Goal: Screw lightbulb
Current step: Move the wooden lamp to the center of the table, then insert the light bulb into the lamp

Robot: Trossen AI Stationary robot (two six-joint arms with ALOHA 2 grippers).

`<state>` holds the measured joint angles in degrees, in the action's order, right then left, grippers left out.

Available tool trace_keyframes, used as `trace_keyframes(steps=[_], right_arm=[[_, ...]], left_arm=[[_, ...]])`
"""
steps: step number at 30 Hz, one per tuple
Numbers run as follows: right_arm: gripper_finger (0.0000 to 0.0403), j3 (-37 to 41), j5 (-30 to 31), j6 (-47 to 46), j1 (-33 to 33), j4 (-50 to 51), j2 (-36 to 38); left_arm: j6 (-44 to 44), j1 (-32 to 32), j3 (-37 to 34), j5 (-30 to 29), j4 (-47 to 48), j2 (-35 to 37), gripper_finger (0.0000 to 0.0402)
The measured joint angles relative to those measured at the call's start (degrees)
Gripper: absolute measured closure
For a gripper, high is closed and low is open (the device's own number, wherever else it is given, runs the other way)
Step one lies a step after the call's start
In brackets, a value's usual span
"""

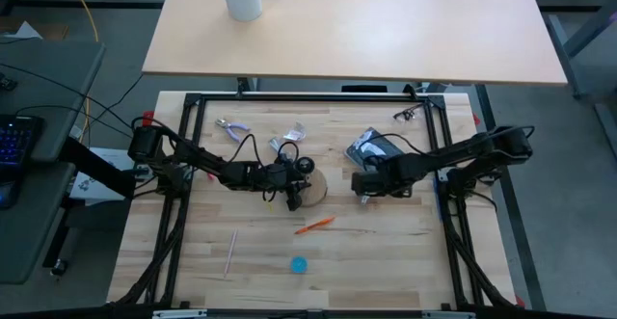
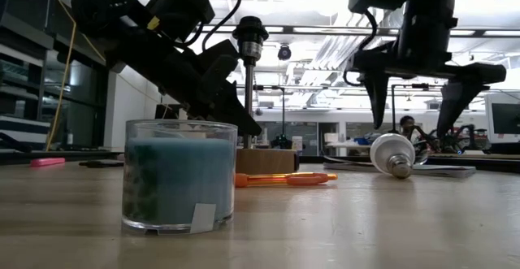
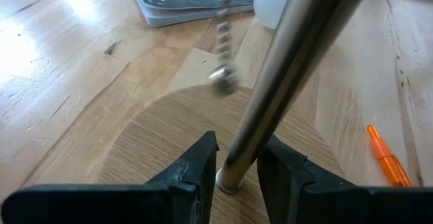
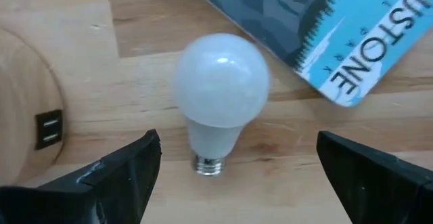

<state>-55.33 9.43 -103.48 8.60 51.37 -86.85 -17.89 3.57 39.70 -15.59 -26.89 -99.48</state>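
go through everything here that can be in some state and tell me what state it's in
lightbulb: lying on the table, not gripped
lamp socket: empty
right gripper: open, straddling the lightbulb
left gripper: closed around lamp rod
orange pen: lying flat

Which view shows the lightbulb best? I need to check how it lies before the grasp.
The right wrist view: the lightbulb lies on its side between the open right gripper. The low view shows it small, nearly end-on; the high view hides it; the left wrist view catches only an edge.
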Motion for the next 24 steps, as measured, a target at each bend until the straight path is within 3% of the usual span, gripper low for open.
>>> trace_keyframes(steps=[8, 17, 24], right_arm=[[0.0018, 0.0, 1.0, 0.5, 0.0, -0.6, -0.2], [0.0018, 0.0, 0.9, 1.7, 0.0, -0.6, -0.2], [0.0018, 0.0, 2.1, 1.8, -0.2, -0.8, -0.2]], left_arm=[[1.9, 0.0, 0.0, 0.0, 0.1, 0.0, 0.0296], [2.0, 0.0, 0.0, 1.5, 0.2, 0.2, 0.0229], [2.6, -0.1, 0.0, 1.2, 7.3, 4.6, 0.0193]])
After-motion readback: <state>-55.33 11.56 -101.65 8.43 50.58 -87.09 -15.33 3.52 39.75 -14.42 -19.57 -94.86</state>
